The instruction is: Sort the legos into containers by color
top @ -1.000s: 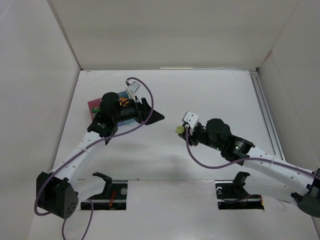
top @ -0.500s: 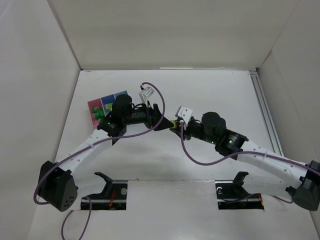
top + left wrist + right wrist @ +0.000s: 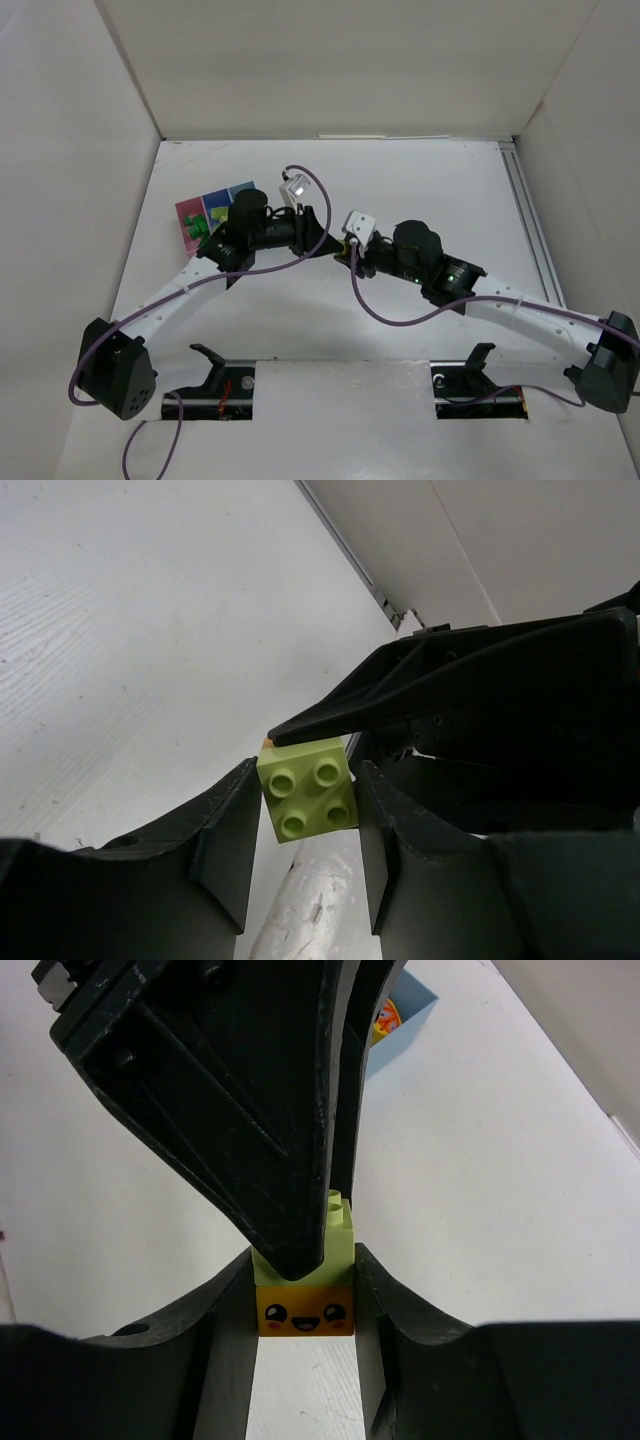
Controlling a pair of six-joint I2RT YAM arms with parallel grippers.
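Brick (image 3: pixel 304 1315), lime-green studded top over orange smiley-face base, clamped in right pincer (image 3: pixel 303 1262), left pincer (image 3: pixel 306 780) flanking it, grip unclear

A robotics lab test cell is shown. A white surface (image 3: pixel 420 190) is enclosed on three sides by plain white walls (image 3: pixel 330 60). Two white robot arms, left (image 3: pixel 170 295) and right (image 3: pixel 530 320), are bolted at its near edge, purple cables (image 3: pixel 400 318) are looped along them, and a metal rail (image 3: pixel 530 215) is fixed along the right side.
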